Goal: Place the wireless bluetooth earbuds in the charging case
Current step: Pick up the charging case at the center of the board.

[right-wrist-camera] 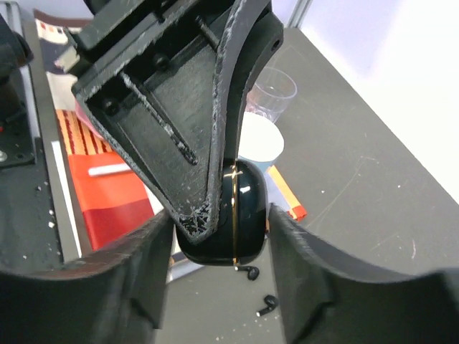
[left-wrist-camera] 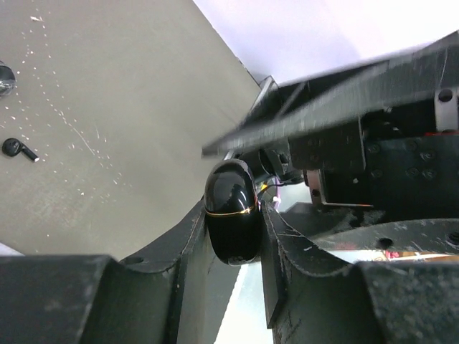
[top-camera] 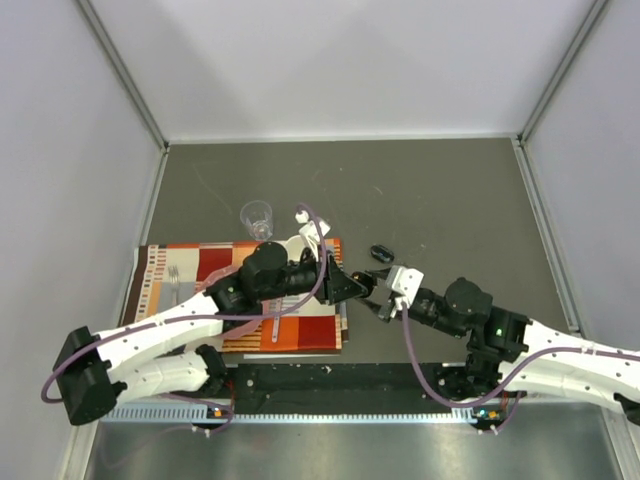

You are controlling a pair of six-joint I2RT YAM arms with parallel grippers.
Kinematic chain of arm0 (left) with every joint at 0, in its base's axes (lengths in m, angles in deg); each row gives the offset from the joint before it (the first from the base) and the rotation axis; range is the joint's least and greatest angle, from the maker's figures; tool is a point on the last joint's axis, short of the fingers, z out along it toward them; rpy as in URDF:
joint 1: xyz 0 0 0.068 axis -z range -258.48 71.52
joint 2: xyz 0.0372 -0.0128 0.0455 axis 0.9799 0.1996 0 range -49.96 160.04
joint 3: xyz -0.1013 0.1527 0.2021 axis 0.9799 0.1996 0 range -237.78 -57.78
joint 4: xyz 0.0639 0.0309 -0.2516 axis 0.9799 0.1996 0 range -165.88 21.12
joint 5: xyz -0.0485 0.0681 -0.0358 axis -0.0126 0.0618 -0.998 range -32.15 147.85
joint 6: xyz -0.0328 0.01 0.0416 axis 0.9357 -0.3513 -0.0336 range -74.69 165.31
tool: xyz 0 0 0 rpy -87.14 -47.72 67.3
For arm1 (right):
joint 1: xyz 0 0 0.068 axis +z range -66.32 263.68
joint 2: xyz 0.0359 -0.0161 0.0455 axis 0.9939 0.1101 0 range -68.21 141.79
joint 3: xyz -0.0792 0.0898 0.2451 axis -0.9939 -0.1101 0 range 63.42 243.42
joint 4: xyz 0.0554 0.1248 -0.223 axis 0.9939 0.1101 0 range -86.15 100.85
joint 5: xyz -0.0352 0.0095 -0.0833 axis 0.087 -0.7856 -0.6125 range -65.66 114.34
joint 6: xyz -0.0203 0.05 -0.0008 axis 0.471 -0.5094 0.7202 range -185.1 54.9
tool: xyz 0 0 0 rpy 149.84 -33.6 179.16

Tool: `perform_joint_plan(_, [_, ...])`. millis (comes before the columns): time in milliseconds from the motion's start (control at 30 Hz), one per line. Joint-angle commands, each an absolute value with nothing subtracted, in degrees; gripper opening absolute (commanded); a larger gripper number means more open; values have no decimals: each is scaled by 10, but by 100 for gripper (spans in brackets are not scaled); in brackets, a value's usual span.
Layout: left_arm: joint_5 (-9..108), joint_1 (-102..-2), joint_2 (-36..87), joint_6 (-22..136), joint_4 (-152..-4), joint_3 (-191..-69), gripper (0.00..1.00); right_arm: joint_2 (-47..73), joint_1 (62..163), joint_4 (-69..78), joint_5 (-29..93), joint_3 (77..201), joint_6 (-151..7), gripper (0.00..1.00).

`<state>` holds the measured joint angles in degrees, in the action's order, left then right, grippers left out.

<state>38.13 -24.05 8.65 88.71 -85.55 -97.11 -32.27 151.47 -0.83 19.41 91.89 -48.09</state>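
Note:
My left gripper [left-wrist-camera: 237, 236] is shut on a glossy black charging case [left-wrist-camera: 231, 209] with a gold seam, and holds it closed above the table. In the right wrist view the case [right-wrist-camera: 244, 215] sits between my right gripper's [right-wrist-camera: 219, 240] spread fingers, which flank it; my left gripper's finger [right-wrist-camera: 193, 129] covers its near side. Two tiny black earbuds [right-wrist-camera: 249, 272] [right-wrist-camera: 267, 307] lie on the grey table below the case. One of them shows in the left wrist view. In the top view both grippers [top-camera: 358, 285] [top-camera: 384, 306] meet at the table's middle.
A striped red and orange placemat [top-camera: 180, 275] with a fork [top-camera: 172, 283] lies at the left. A clear cup [top-camera: 257, 216] stands behind it and a white mug [right-wrist-camera: 259, 140] on it. A small black oval object [top-camera: 380, 252] lies on the table behind the grippers.

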Motion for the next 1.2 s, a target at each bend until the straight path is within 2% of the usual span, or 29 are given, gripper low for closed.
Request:
perform_joint_plan(0, [407, -222, 64, 848, -864, -965, 0, -352, 1524, -72, 198, 924, -525, 67])
perform_joint_plan(33, [421, -221, 56, 843, -863, -961, 0, -359, 1523, -67, 192, 926, -540, 73])
perform_joint_plan(67, [451, -221, 37, 829, -863, -957, 0, -363, 1523, -54, 175, 932, -554, 84])
perform_joint_plan(200, [538, -219, -28, 792, -864, -922, 0, -377, 1523, 7, 116, 961, -646, 93])
perform_joint_plan(267, [567, -220, -71, 761, -870, -909, 0, -375, 1524, 58, 54, 1000, -750, 99])
perform_joint_plan(400, [623, -221, -128, 702, -894, -873, 0, -345, 1514, 188, 17, 1073, -923, 99])
perform_joint_plan(533, [606, -221, -157, 635, -987, -838, 0, -289, 1458, 254, 115, 1131, -1057, 99])
perform_joint_plan(600, [581, -220, -159, 609, -1033, -816, 0, -258, 1428, 251, 207, 1145, -1136, 99])
perform_joint_plan(633, [533, -220, -158, 579, -1090, -806, 0, -251, 1411, 248, 241, 1147, -1161, 99])
perform_joint_plan(733, [497, -219, -152, 545, -1163, -771, 0, -250, 1394, 201, 303, 1144, -1213, 99])
perform_joint_plan(800, [475, -219, -145, 520, -1225, -754, 0, -258, 1391, 164, 310, 1125, -1267, 99])
perform_joint_plan(1000, [443, -220, -112, 485, -1293, -751, 0, -283, 1391, 93, 292, 1061, -1426, 99])
perform_joint_plan(1167, [445, -220, -85, 497, -1338, -746, 0, -288, 1390, 58, 303, 1038, -1449, 98])
